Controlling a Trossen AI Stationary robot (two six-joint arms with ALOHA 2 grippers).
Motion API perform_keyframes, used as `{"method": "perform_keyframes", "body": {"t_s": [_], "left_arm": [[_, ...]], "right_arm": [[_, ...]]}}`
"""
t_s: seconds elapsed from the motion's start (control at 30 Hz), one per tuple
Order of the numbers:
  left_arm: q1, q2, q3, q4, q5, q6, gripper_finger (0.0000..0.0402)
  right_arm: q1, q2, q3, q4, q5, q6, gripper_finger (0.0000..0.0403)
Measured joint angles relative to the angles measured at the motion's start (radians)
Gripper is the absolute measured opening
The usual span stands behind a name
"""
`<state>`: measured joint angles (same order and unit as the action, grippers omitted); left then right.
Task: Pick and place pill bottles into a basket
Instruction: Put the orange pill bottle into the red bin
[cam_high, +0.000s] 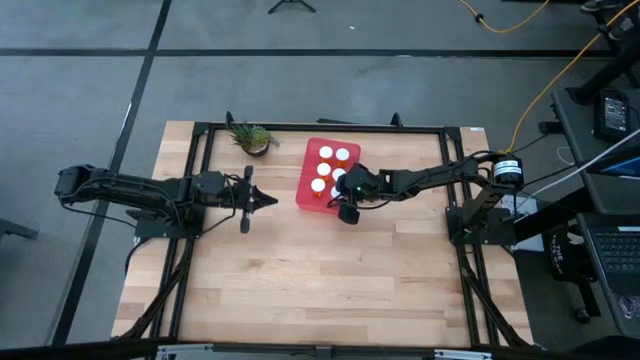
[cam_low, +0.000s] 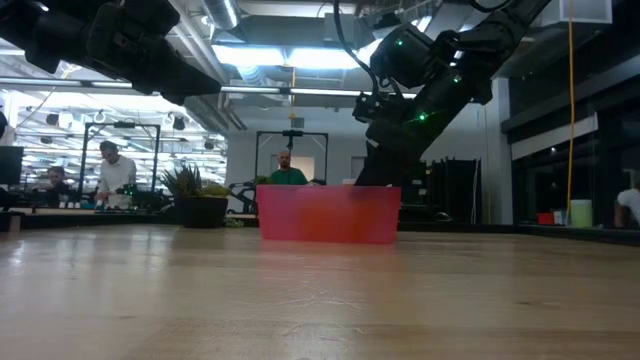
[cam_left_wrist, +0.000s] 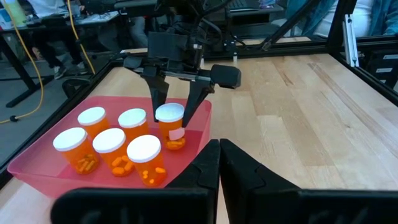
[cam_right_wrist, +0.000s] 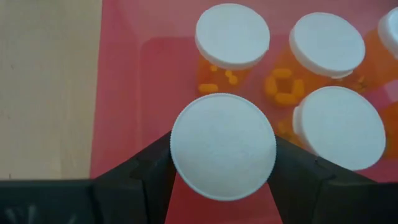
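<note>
**Sixth bottle held upright over the tray**

I see my right gripper (cam_left_wrist: 176, 115) clamped on a pill bottle (cam_left_wrist: 171, 126) by its white cap, over the right-hand side of the basket (cam_high: 306, 184). The bottle's long axis stands vertical, cap up. It is clear orange with small orange pills visible inside. Five more bottles (cam_left_wrist: 112, 148) stand upright in the red tray, caps up, close together. My left gripper (cam_high: 262, 200) waits left of the tray, fingers together, near the potted plant (cam_high: 251, 137).
</note>
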<state>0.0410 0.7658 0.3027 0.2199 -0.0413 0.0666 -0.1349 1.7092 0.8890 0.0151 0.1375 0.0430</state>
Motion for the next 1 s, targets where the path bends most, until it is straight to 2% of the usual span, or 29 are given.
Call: {"method": "perform_keyframes", "body": {"t_s": [1.0], "left_arm": [[0.000, 0.000, 0.000, 0.001, -0.011, 0.000, 0.0017]], "right_arm": [[-0.024, 0.000, 0.013, -0.005, -0.007, -0.020, 0.0218]]}}
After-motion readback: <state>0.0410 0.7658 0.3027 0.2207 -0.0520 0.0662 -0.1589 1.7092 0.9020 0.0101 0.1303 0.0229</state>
